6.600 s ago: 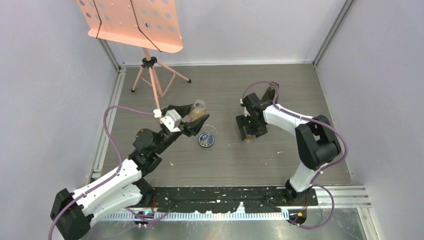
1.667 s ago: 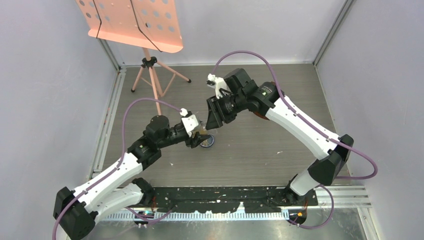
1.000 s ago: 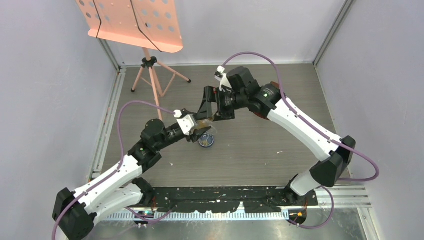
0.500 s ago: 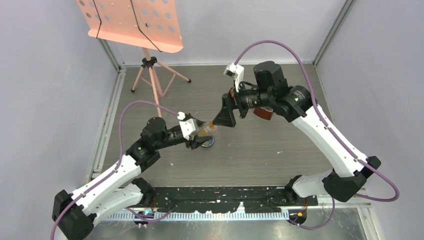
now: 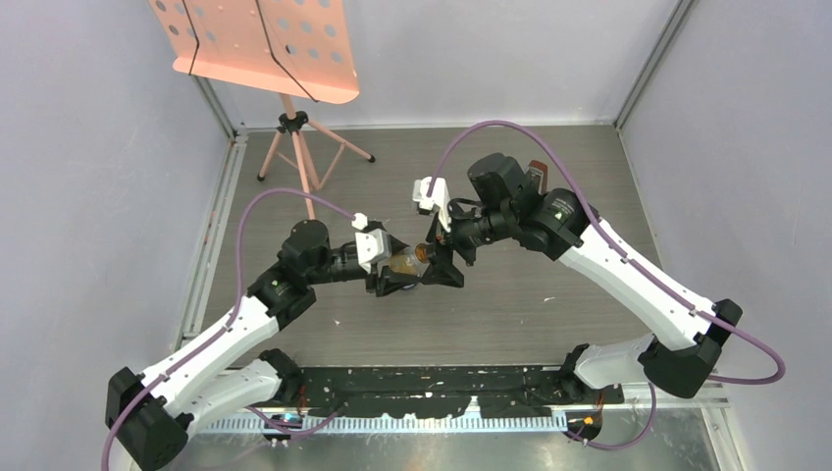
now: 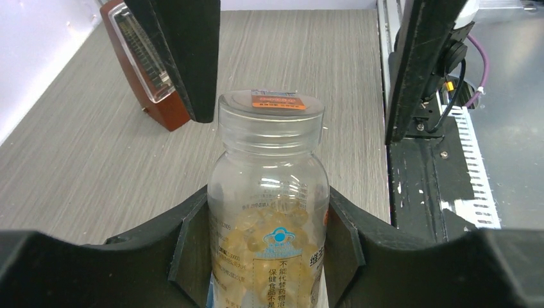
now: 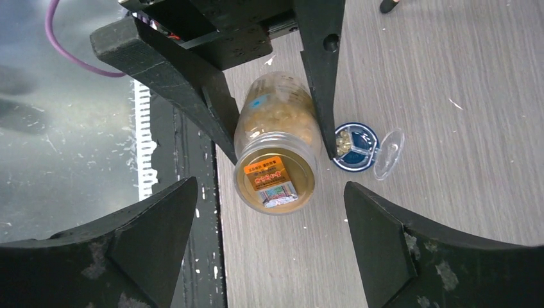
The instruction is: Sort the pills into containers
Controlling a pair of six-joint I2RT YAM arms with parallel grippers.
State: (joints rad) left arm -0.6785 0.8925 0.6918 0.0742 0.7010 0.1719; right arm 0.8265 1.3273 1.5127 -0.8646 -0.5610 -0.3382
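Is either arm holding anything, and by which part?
The left arm's jaws clamp the small amber pill bottle with an orange-and-white top by its body. The right arm's jaws stand open around its top, holding nothing.

Arms: two, left arm and right arm. Claws: two, left claw and right claw, with two fingers apiece. Purple cables: two, one per arm. Bottle: one, topped by one cap. Blue dish: one. Clear lid: one. Pills inside the bottle: a heap packed too densely to count. Pills in the blue dish: a small cluster, too tiny to number. Metronome: one. Music stand: one, on three legs. White flecks: two. Desk: one.
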